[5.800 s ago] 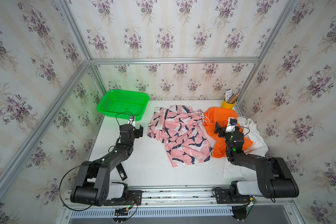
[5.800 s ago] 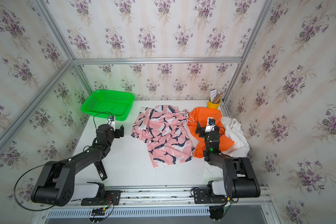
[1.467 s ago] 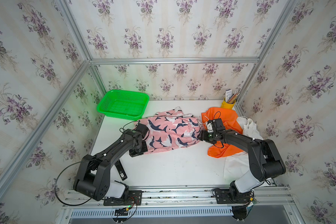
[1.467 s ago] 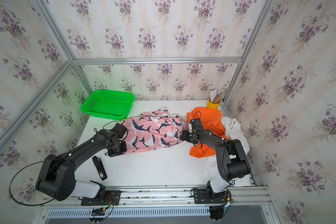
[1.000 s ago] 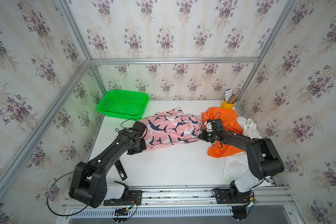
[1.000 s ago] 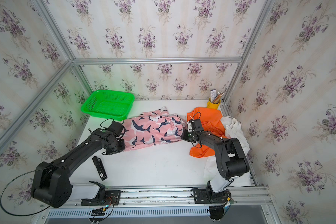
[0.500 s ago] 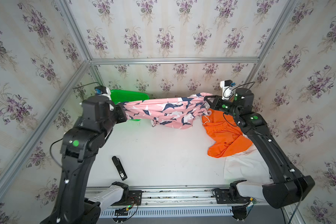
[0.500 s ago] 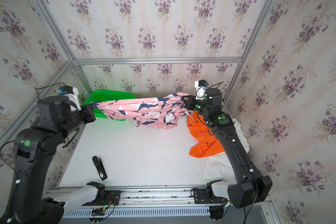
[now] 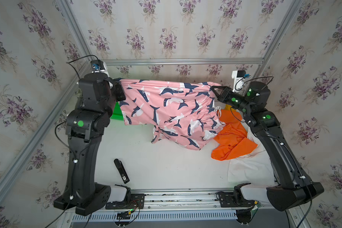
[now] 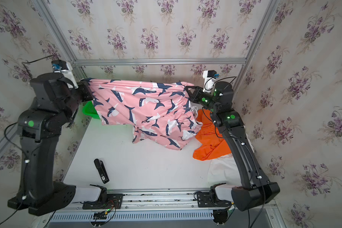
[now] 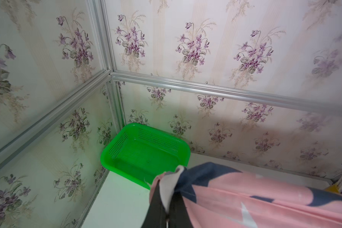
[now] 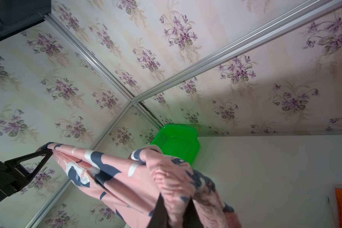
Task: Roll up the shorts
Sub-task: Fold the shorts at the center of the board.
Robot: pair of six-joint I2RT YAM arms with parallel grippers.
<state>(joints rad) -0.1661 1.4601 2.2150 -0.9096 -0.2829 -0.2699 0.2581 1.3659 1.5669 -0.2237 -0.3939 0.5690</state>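
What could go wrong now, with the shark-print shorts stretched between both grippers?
1. The left gripper and right gripper each pinch only a small bit of the pink shark-print shorts; a slip at either end would likely drop them in a heap.
2. Their lower edge hangs over the orange shorts; lowering there may drag or bunch both.
3. The left end hangs near the green basket and could drape over its rim.

Pink shorts in right pincer
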